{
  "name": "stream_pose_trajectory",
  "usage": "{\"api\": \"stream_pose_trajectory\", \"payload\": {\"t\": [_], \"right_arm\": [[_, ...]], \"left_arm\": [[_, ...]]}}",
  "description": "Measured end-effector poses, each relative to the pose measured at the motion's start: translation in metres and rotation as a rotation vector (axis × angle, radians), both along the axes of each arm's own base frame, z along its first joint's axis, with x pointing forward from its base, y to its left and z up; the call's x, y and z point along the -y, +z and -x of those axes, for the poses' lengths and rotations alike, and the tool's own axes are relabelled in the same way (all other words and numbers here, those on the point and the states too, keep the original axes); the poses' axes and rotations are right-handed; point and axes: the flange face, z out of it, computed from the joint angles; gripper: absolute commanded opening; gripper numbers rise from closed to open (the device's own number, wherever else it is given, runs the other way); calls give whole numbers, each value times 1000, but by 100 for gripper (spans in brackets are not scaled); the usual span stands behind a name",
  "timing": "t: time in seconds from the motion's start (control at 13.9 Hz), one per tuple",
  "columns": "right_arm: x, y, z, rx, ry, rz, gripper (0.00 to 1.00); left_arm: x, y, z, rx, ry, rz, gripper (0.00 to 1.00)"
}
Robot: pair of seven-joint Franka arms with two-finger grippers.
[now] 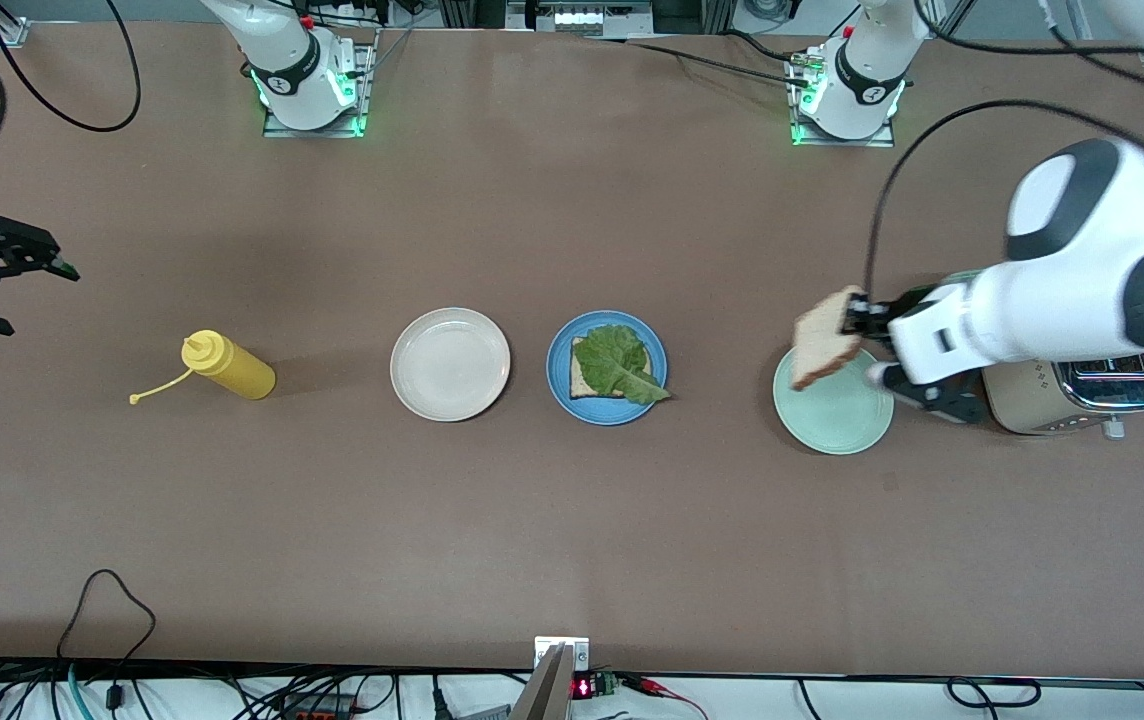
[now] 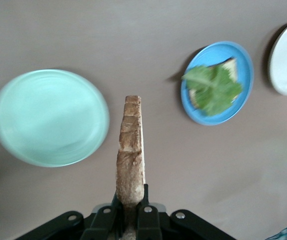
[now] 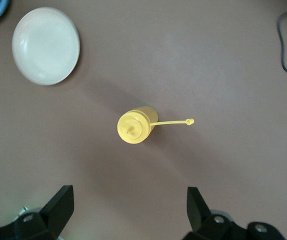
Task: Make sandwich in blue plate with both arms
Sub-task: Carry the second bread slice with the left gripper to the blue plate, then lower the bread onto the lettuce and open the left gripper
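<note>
You've got a plain brown table [image 1: 532, 520] with cables strung along its edges. Count: three plates, two bread slices, one lettuce leaf [image 1: 622, 364], one mustard bottle [image 1: 229, 366], one toaster [image 1: 1082, 392]. The blue plate [image 1: 560, 385] sits mid-table with bread and lettuce on it. At its 3 o'clock, your left gripper [image 1: 870, 346] is clamped on the second slice [image 1: 824, 338] over the mint plate [image 1: 837, 415]. The right gripper [image 3: 128, 205] waits, fingers apart, above the bottle.

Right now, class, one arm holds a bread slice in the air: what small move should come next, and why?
Probably carry the bread slice sideways to above the blue plate. The left end effector is shut on it over the mint-green plate, while the lettuce on the lower slice is still uncovered.
</note>
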Motion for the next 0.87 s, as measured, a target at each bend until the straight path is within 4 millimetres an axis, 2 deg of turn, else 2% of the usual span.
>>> {"api": "stream_pose_trajectory", "payload": {"t": [0.22, 0.29, 0.36, 0.51, 0.65, 0.87], "right_arm": [[-33, 12, 0, 14, -180, 82, 100], [-45, 18, 2, 21, -238, 105, 100], [-57, 24, 4, 31, -299, 124, 100], [-82, 39, 11, 54, -448, 142, 100], [-100, 58, 21, 77, -548, 142, 100], [-107, 89, 40, 121, -598, 128, 100]], "left_arm": [[77, -20, 16, -77, 5, 80, 4], [96, -25, 16, -92, 27, 144, 3], [106, -31, 11, -105, 71, 222, 3], [109, -53, -6, -140, 177, 362, 2], [111, -82, -16, -152, 203, 445, 2], [116, -122, -17, -139, 111, 607, 2]]}}
